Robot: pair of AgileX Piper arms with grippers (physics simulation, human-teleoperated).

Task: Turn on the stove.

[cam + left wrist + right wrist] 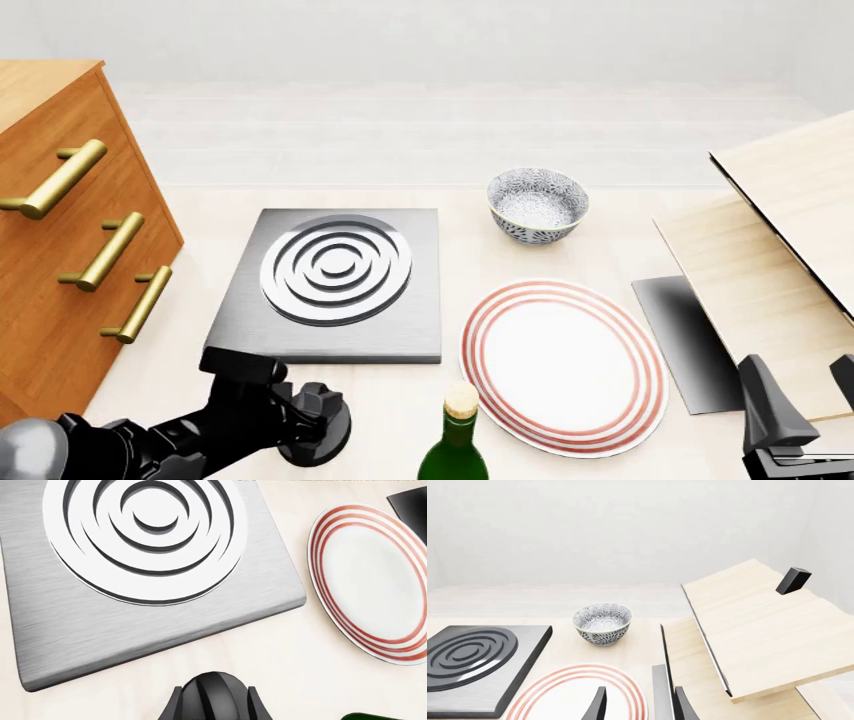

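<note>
The stove [334,335] is a flat dark grey slab with a burner [336,268] of concentric silver rings; it fills much of the left wrist view as stove [80,630]. Its separate black round knob [318,445] sits on the table just in front of the slab's near edge. My left gripper [310,415] is down over it. In the left wrist view the knob [213,692] sits between both fingers [175,707], which stand open around it. My right gripper [803,400] hovers open and holds nothing at the near right, far from the stove.
A red-ringed white plate [563,360] lies right of the stove, with a patterned bowl [537,205] behind it. A green bottle [455,450] stands at the near edge beside the knob. A wooden drawer cabinet [67,250] is on the left. Slanted wooden boards [787,230] and a dark mat [681,340] are on the right.
</note>
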